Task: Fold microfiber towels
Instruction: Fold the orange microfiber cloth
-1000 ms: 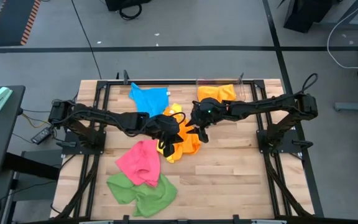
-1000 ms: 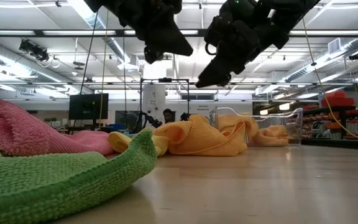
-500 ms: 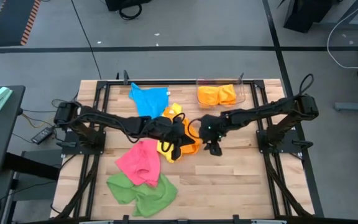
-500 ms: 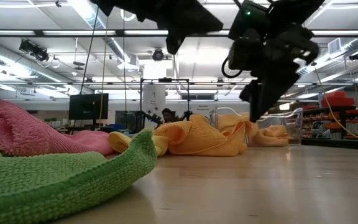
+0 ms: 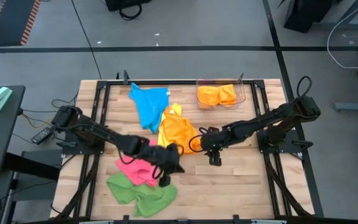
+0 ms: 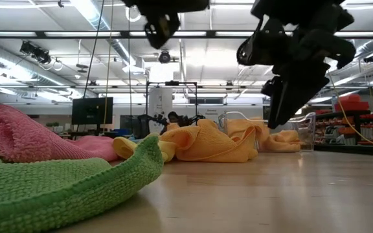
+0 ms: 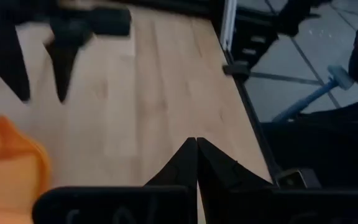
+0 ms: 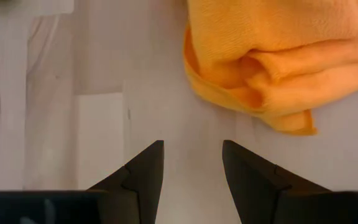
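Observation:
An orange towel [image 5: 176,132] lies rumpled at mid-table, its far tip over a yellow towel [image 5: 173,110]. A blue towel [image 5: 149,102] lies behind them. A pink towel [image 5: 137,169] and a green towel [image 5: 139,190] lie crumpled near the front edge. My left gripper [image 5: 169,169] hovers shut and empty beside the pink towel; its wrist view shows its shut tips [image 7: 196,144] over bare wood. My right gripper [image 5: 214,159] is open, pointing down above bare table just right of the orange towel's near edge [image 8: 253,93], apart from it.
A clear bin [image 5: 220,94] with folded orange towels stands at the far right. Bare wood lies to the right and at the near right [image 5: 241,186]. Dark frame rails [image 5: 263,134] run along both sides of the table.
Both grippers have left the orange towel. My left gripper swung from above it toward the near edge, ending beside the pink towel. My right gripper moved toward the near edge, sank and tipped to point more steeply down. The orange towel now lies mostly uncovered and rumpled.

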{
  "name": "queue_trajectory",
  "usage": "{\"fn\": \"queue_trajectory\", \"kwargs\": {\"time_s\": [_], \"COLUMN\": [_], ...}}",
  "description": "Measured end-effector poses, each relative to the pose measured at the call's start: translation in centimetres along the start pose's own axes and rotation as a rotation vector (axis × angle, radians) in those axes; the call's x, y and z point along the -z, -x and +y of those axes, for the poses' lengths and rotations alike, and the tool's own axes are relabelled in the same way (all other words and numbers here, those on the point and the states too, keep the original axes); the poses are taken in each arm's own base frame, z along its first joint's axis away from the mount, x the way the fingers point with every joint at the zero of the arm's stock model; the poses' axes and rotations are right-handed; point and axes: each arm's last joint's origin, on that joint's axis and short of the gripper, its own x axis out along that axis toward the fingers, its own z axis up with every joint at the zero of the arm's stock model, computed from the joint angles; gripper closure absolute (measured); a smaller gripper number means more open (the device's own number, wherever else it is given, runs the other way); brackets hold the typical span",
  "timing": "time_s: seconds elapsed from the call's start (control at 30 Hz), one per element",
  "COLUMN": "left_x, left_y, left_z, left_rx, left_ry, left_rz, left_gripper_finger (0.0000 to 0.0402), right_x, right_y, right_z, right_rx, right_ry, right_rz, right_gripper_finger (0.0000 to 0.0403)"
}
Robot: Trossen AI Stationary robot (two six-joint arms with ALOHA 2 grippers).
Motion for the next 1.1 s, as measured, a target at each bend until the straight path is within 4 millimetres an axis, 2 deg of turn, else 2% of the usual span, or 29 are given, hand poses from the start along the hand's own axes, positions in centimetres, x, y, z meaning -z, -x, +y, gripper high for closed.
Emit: {"fn": "queue_trajectory", "kwargs": {"time_s": [0.2,0.43,0.6,0.7,0.83,0.97,1.1], "left_x": [1.6,2.3,2.6,3.4,5.4,6.2,5.6], "left_y": [0.2,0.3,0.3,0.3,0.4,0.2,0.0], "left_z": [-2.9,-4.2,-3.9,-3.5,-3.3,-2.8,-1.8], "left_rx": [0.002,0.031,0.003,-0.038,-0.137,-0.282,-0.433], "left_ry": [0.042,-0.038,-0.076,0.021,0.143,0.143,0.11], "left_rz": [0.051,0.073,0.108,0.184,0.339,0.342,0.24], "left_gripper_finger": [0.0377,0.0385,0.0391,0.0384,0.037,0.0355,0.0337], "right_x": [0.9,2.7,3.4,3.1,3.0,3.4,3.3], "right_y": [0.1,0.6,0.9,1.0,1.1,1.2,1.3], "right_z": [2.9,6.7,8.1,8.4,8.9,9.7,9.7], "right_rx": [0.077,0.075,0.1,0.132,0.136,0.165,0.238], "right_ry": [-0.019,0.103,0.203,0.219,0.246,0.381,0.444], "right_rz": [-0.034,-0.054,-0.09,-0.158,-0.199,-0.219,-0.242], "right_gripper_finger": [0.0231,0.0231,0.0231,0.0231,0.0231,0.0231,0.0231]}}
